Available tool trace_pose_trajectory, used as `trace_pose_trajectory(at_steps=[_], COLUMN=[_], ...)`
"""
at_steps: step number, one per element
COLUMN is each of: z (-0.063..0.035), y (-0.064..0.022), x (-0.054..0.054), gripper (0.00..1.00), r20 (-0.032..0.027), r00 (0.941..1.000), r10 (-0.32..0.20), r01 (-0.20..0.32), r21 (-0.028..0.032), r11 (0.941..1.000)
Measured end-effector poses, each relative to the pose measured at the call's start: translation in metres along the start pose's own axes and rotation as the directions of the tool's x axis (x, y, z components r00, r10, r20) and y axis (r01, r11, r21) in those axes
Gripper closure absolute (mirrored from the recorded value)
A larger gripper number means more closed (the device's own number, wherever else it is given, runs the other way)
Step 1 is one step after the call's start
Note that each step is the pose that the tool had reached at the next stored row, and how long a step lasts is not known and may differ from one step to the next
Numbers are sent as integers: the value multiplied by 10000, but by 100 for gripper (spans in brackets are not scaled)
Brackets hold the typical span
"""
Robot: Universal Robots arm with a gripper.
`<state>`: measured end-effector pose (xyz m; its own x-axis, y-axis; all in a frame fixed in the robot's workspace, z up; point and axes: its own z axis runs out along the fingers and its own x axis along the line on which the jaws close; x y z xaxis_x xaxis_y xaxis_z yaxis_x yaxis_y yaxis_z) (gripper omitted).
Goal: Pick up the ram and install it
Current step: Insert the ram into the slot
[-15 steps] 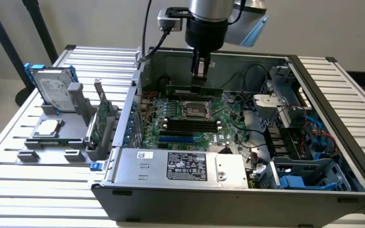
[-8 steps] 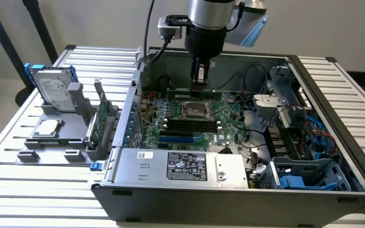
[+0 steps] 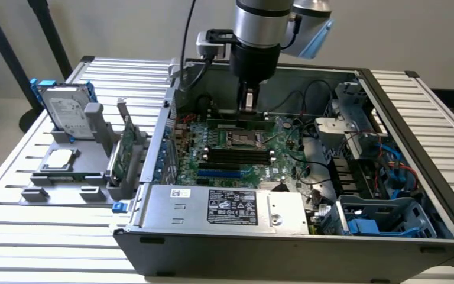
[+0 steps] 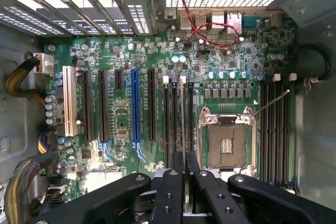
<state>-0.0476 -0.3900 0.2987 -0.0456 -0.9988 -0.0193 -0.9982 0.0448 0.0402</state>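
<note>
The ram (image 3: 239, 123) is a thin green stick hanging level inside the open computer case (image 3: 416, 136), just above the far part of the motherboard (image 3: 235, 154). My gripper (image 3: 247, 108) points straight down from the arm and is shut on the stick's upper edge. In the wrist view the ram (image 4: 182, 114) shows edge-on as a pale thin line running out from between the black fingers (image 4: 170, 182) of the gripper (image 4: 184, 162). It lies along the group of black memory slots (image 4: 170, 124) beside the bare CPU socket (image 4: 227, 142).
A grey rack (image 3: 61, 177) at the exterior view's left holds a silver hard drive (image 3: 65, 109) with blue rails, a green expansion card (image 3: 125, 148) and a processor (image 3: 60, 158). The power supply (image 3: 227, 207) fills the case's near side. Cables and a drive cage (image 3: 353, 148) crowd its right.
</note>
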Motion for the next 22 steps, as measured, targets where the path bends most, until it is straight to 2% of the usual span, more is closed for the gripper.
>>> trace_pose_trajectory(at_steps=[15, 18, 22], z=[259, 296, 325], y=[-34, -38, -40], x=[28, 34, 43], gripper=[86, 86, 86], r20=[-6, -23, -74], r00=[10000, 10000, 9999], r10=[0, 5, 83], r01=[0, -5, -83], r21=[-4, -4, -1], r11=[10000, 10000, 10000])
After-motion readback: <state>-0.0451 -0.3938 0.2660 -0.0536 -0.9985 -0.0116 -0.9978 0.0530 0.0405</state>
